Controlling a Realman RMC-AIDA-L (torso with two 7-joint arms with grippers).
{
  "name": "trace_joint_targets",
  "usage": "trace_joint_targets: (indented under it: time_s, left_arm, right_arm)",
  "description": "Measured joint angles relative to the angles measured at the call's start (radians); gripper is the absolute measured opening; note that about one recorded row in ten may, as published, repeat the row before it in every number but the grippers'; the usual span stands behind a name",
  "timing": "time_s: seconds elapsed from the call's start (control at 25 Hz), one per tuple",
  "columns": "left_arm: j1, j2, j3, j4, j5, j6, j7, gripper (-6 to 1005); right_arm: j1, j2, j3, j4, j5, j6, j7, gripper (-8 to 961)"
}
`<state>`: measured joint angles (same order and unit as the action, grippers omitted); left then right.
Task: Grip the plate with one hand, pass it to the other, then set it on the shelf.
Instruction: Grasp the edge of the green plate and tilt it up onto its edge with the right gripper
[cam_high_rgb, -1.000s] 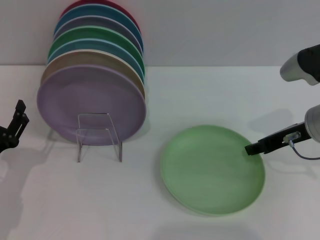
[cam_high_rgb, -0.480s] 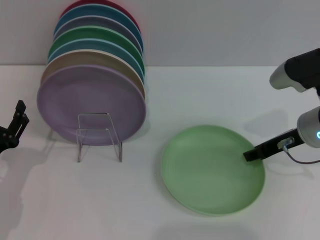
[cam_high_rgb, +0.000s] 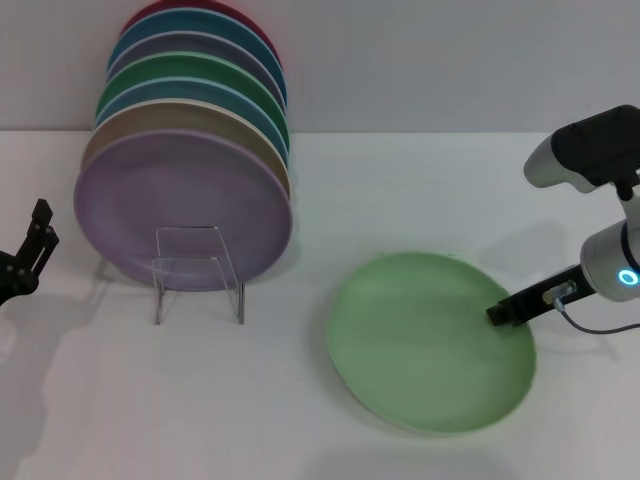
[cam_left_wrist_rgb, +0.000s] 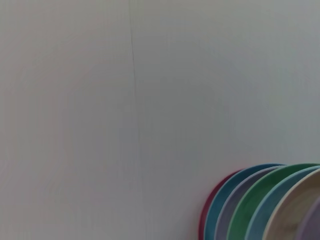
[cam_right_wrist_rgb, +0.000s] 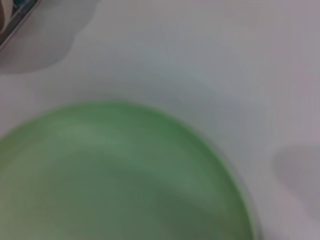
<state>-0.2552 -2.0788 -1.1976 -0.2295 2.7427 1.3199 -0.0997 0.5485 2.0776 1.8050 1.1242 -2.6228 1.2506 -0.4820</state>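
Note:
The pale mint-green plate (cam_high_rgb: 425, 345) lies on the white table, right of centre. My right gripper (cam_high_rgb: 497, 315) is at its right rim, one black finger over the rim and the other hidden under it, closing on the plate. The plate's right side looks slightly raised. The right wrist view shows the plate (cam_right_wrist_rgb: 115, 180) filling its lower part. The clear shelf (cam_high_rgb: 198, 268) stands at the left, with its U-shaped support in front. My left gripper (cam_high_rgb: 43, 226) is parked at the far left edge, open and empty.
Several coloured plates stand upright in the shelf, a lilac plate (cam_high_rgb: 185, 205) in front and a darker green plate (cam_high_rgb: 200, 72) behind. Their rims show in the left wrist view (cam_left_wrist_rgb: 265, 205) against the wall. Bare white table (cam_high_rgb: 300, 420) lies between shelf and plate.
The right gripper has sunk a little at the rim. The plate has shifted slightly to the right. The left arm has not moved.

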Motion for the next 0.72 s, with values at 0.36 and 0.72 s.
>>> trace_joint_targets:
  time_s: [0.36, 0.72]
  left_arm:
    - [0.003, 0.000, 0.001, -0.003, 0.000, -0.002, 0.000, 718]
    - [0.006, 0.000, 0.001, -0.004, 0.000, 0.002, 0.000, 713]
  right_arm:
    - [0.006, -0.001, -0.014, -0.004, -0.001, -0.005, 0.010, 170]
    - [-0.019, 0.001, -0.015, 0.053, 0.004, -0.008, 0.002, 154]
